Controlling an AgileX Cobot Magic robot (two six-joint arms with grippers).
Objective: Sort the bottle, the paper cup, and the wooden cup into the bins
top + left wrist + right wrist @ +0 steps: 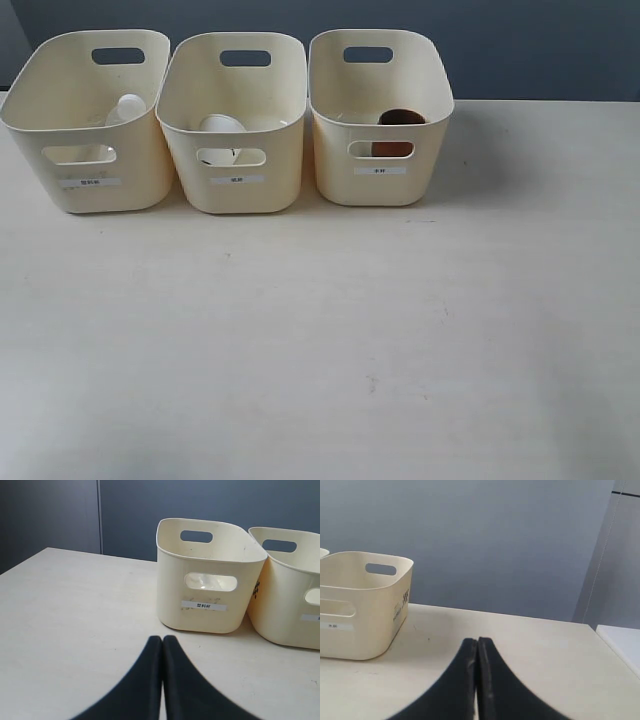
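From the exterior view you are seeing three bins (237, 150) standing in a row on the bench (320, 340), the bottle (124, 108) leaning cap-up in the left one, the paper cup (221, 125) tilting in the middle one, and the wooden cup (400, 120) sitting upright in the right one. Your left wrist view is showing the left claw (162, 640) held high over the bench with its tips pressed together, facing the left bin, whose handle hole is showing only something clear. Your right wrist view is showing the right claw (477, 642) likewise pinched together, empty, beside the right bin.

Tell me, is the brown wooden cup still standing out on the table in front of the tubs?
No, the wooden cup sits inside the right-hand bin, showing over its rim and through the handle cut-out.
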